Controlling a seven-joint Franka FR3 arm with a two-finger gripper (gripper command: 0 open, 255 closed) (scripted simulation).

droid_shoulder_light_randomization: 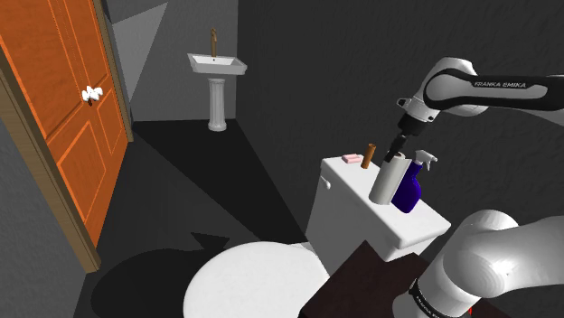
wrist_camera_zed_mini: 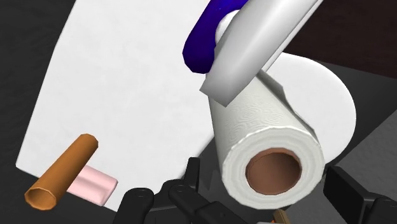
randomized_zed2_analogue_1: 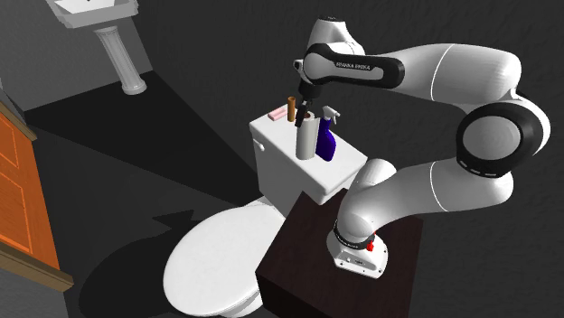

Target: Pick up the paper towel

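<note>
A white paper towel roll (wrist_camera_zed_mini: 267,137) with a brown core stands on the white toilet tank lid (wrist_camera_zed_mini: 127,95), close beside a blue spray bottle (wrist_camera_zed_mini: 202,48). My black gripper (wrist_camera_zed_mini: 267,173) is down over the roll's top end, one finger on each side of it. The left finger (wrist_camera_zed_mini: 193,170) shows a small gap to the roll, while the right finger (wrist_camera_zed_mini: 343,184) lies at its edge. In the shoulder view the gripper (droid_shoulder_light_randomization: 396,151) meets the top of the roll (droid_shoulder_light_randomization: 387,181). The second exterior view shows the roll (randomized_zed2_analogue_1: 307,138) under the gripper (randomized_zed2_analogue_1: 305,112).
A brown tube (droid_shoulder_light_randomization: 367,156) and a pink soap bar (droid_shoulder_light_randomization: 351,159) lie on the far end of the tank lid. The spray bottle (droid_shoulder_light_randomization: 412,185) stands right next to the roll. The toilet seat (droid_shoulder_light_randomization: 253,285), a pedestal sink (droid_shoulder_light_randomization: 217,86) and an orange door (droid_shoulder_light_randomization: 68,117) lie beyond.
</note>
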